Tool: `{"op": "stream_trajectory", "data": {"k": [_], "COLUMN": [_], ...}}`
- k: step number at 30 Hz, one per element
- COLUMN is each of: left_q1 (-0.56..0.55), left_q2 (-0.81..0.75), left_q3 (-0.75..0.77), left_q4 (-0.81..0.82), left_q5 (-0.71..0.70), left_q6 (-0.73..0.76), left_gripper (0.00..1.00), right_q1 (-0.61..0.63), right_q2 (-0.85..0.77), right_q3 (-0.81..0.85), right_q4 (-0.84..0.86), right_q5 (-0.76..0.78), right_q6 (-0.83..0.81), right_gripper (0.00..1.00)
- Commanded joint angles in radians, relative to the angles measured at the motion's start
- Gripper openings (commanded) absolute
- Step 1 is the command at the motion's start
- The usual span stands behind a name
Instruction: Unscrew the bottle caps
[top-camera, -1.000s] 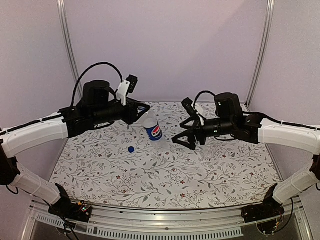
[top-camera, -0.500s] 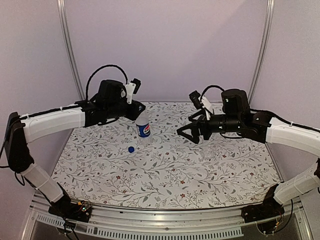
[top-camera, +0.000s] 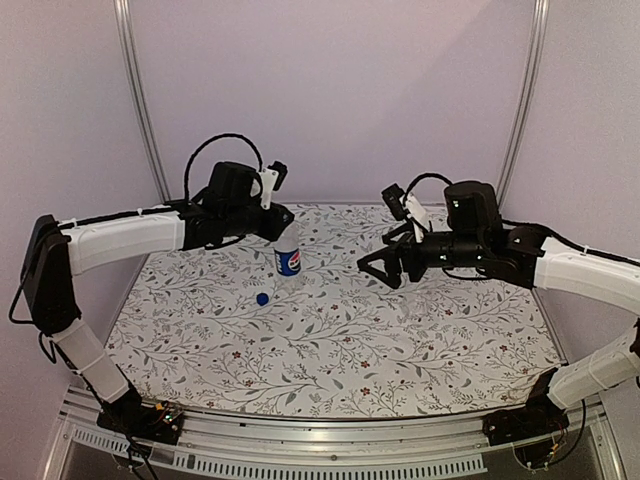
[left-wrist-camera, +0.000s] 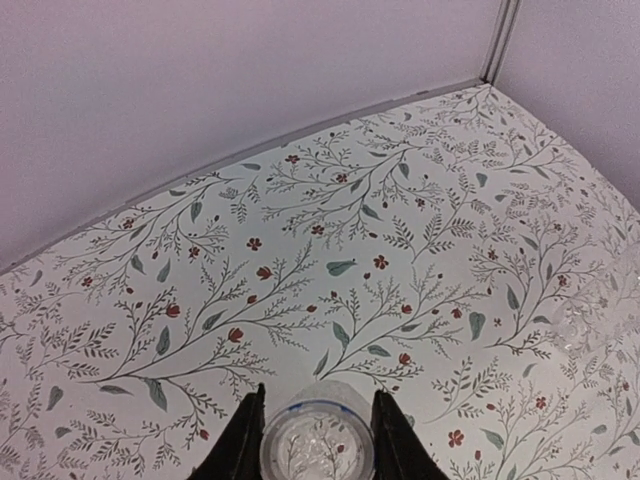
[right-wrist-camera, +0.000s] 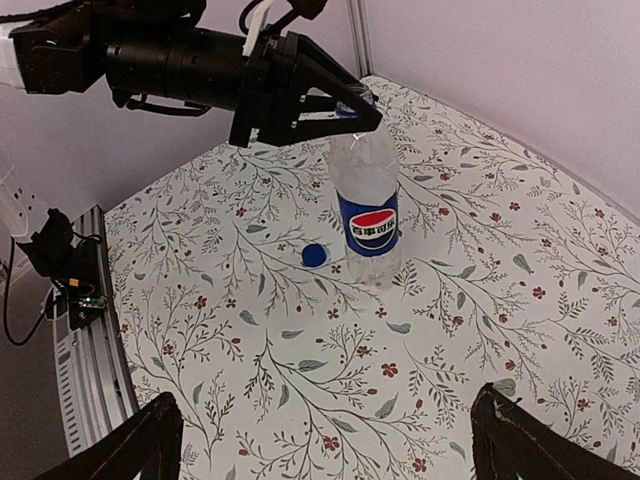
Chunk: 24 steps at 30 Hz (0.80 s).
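The Pepsi bottle (top-camera: 288, 256) stands upright on the flowered cloth, left of centre. My left gripper (top-camera: 283, 224) is shut on its neck from the left. In the left wrist view the bottle's open mouth (left-wrist-camera: 318, 447), ringed in blue, sits between the two black fingers (left-wrist-camera: 243, 440); no cap is on it. A blue cap (top-camera: 262, 298) lies on the cloth just in front and left of the bottle (right-wrist-camera: 367, 215), also seen as the blue cap (right-wrist-camera: 315, 254) in the right wrist view. My right gripper (top-camera: 385, 268) hovers open to the bottle's right, apart from it, with nothing between its fingers (right-wrist-camera: 150, 440).
The table (top-camera: 330, 345) carries a floral cloth and is walled by pale panels at the back and sides. A faint see-through shimmer (left-wrist-camera: 588, 330) lies on the cloth at the right in the left wrist view; I cannot tell what it is.
The left arm has swung and carried the bottle a little to the left, still gripping its neck. The right gripper has drawn back to the right, staying open. The blue cap has not moved.
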Motion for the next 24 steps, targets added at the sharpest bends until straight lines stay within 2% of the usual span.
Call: {"op": "stream_trajectory", "data": {"k": [1,5,11,14,16,20,24], "left_q1": [0.013,0.013,0.012,0.011,0.011,0.011,0.011], "left_q2": [0.023,0.018,-0.019,-0.063,-0.102,-0.205,-0.330], "left_q3": [0.012,0.010,-0.005,-0.024,-0.043,-0.104,-0.207], "left_q4": [-0.022,-0.023,0.000,0.014,0.022,0.039,0.118], "left_q5": [-0.016,-0.009,0.021,0.037,0.043,0.012,0.029], "left_q6": [-0.007,-0.006,-0.009,-0.013,-0.019,-0.046,-0.066], "left_gripper": [0.33,0.52,0.72,0.86,0.97,1.00,1.00], "right_q1": [-0.004,-0.004,-0.005,-0.005,-0.009,-0.016,-0.032], "right_q2": [-0.030,-0.035,-0.046,-0.057,-0.060,-0.045,-0.036], "right_q3": [-0.022,-0.023,-0.003,0.022,0.051,0.116,0.137], "right_q4": [-0.005,-0.013,-0.054,-0.103,-0.153,-0.291,-0.368], "right_q5": [0.034,0.048,0.123,0.214,0.333,0.527,0.599], "right_q6": [0.008,0.008,0.019,0.032,0.053,0.097,0.106], "right_gripper": [0.99,0.99,0.99,0.99,0.99,0.99,0.99]}}
